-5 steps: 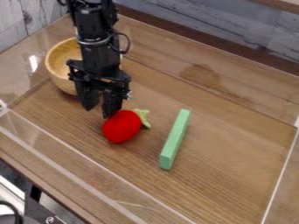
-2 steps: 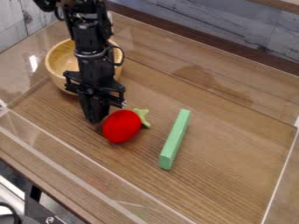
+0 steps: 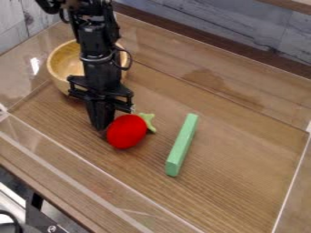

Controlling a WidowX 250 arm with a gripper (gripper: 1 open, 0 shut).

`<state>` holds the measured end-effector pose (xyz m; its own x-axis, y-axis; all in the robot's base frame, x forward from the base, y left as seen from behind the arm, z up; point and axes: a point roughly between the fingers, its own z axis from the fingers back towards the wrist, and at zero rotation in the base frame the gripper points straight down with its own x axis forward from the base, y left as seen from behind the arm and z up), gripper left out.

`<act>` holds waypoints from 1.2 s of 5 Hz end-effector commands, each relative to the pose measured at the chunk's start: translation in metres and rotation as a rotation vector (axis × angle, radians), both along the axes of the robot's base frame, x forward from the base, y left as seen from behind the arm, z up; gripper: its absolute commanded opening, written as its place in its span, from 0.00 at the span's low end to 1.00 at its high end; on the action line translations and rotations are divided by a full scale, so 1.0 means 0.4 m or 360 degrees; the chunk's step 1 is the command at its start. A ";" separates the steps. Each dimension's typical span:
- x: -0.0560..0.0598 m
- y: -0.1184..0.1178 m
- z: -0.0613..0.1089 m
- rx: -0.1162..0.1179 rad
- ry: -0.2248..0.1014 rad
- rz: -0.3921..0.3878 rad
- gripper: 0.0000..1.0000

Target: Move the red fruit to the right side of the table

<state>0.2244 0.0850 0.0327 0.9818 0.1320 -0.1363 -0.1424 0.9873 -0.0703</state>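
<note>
Your end effector has just snapped closed, down on the bench beside the red fruit, not around it. No grasp, I'd say; fruit sits left-centre.

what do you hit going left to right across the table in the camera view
wooden bowl → gripper → red fruit → green bar

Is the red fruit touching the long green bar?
Apart. The camera view shows bare table between the red fruit and the green bar.
</note>
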 end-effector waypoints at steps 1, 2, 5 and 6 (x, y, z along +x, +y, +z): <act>-0.001 -0.003 0.056 0.0023 -0.0094 -0.0061 0.00; 0.006 0.007 0.042 0.0030 -0.0074 -0.0053 1.00; 0.066 0.016 0.002 0.0028 -0.0071 -0.0154 0.00; 0.081 0.024 0.051 0.0025 -0.0112 -0.0206 0.00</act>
<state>0.2479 0.0887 0.0359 0.9915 0.0054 -0.1301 -0.0163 0.9964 -0.0833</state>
